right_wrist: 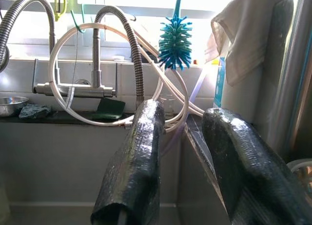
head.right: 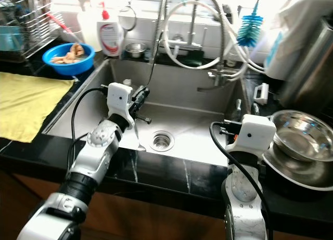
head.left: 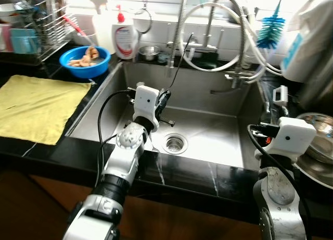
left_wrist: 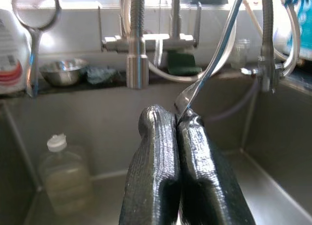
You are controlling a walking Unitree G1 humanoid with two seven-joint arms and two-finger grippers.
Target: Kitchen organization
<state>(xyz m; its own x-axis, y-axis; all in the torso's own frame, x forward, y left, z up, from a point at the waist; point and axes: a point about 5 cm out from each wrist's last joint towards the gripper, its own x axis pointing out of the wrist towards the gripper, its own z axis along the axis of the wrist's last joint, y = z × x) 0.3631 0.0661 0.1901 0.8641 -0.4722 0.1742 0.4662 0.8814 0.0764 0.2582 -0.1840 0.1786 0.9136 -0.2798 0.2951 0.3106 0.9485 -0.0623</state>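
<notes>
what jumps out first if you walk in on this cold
The left gripper hangs over the steel sink, fingers pinched shut on the handle of a slim metal utensil that rises toward the tap. On the counter to the robot's left, a blue bowl of food scraps sits behind a yellow cloth. The right gripper is open at the sink's right edge, beside a steel bowl.

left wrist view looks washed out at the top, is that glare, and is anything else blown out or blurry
Left wrist view: window backlight bleaches the top; the shut fingers pinching a thin metal utensil stay sharp, and the plastic bottle is soft. Right wrist view: same glare behind the blue bottle brush. Left eye view: the sink floor glares.
</notes>
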